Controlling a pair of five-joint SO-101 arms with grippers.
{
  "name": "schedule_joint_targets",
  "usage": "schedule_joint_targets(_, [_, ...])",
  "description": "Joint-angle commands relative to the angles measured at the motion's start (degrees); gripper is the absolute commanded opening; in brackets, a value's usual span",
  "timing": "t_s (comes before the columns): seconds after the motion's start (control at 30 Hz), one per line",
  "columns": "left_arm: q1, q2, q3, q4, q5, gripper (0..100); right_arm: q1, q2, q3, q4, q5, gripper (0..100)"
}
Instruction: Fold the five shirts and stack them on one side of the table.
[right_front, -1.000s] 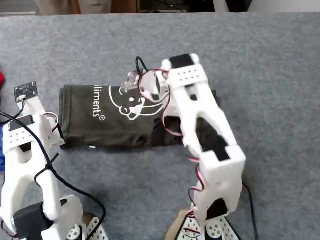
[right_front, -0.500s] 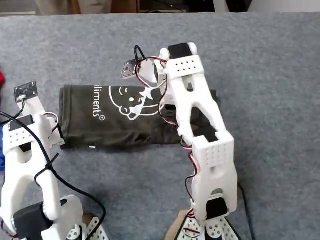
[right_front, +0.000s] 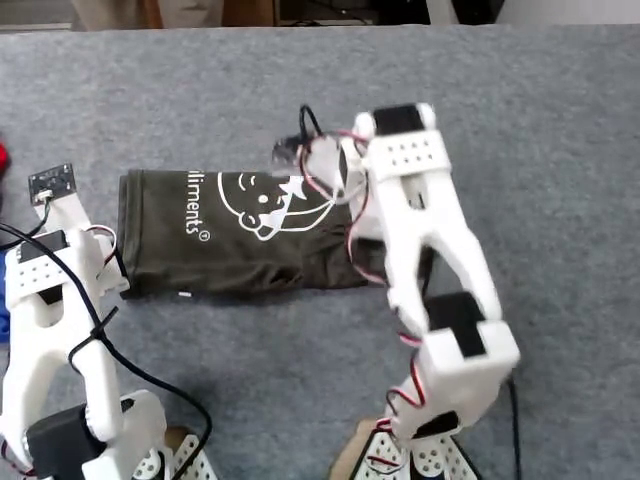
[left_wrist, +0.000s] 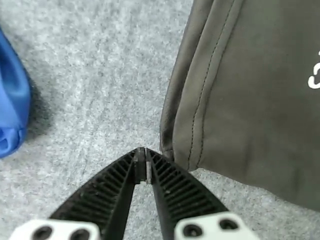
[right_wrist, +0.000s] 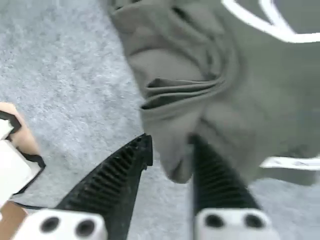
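Since a moment ago the right arm (right_front: 430, 240) has swung a little way to the right, so its far end now sits farther right above the shirt, while the left arm (right_front: 50, 330) and the shirt have stayed where they were. The grey, fuzzy table (right_front: 540, 120) is the biggest thing here. Across its middle lies the dark green shirt (right_front: 230, 250), folded into a long strip that runs from left to right, with a white drawing and white letters on top. Its left end is flat and neat. Its right end is bunched up and lies under the right arm. The right arm comes up from the near edge of the table and leans far out over that right end. The left arm stands at the near left, with its tip close to the shirt's left end. The right gripper (right_wrist: 171, 145) has its fingers a little way apart, and a crumpled fold of the shirt sits between them, touching one finger. The left gripper (left_wrist: 142, 167) has its fingers pressed together with nothing in them, and the tips are just beside the corner of the shirt's left end, over the bare table. A blue cloth (left_wrist: 10, 115) lies on the table to the left of that gripper, apart from the shirt. A small red thing (right_front: 2, 160) peeks in at the left edge.
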Motion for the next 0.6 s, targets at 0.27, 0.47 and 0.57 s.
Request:
schedule_joint_targets(0.27, [3.3, -1.3, -0.4, -0.8, 0.2, 2, -5.6, -8.0, 22.1, -19.4, -9.6, 0.5])
schedule_joint_targets(0.47, [3.3, -1.3, -0.4, -0.8, 0.2, 2, -3.3, -7.7, 21.8, -25.3, -10.9, 0.5])
schedule_joint_targets(0.57, [3.3, -1.3, -0.4, -0.7, 0.2, 2, 0.4, -6.2, 19.8, -26.0, -10.6, 0.5])
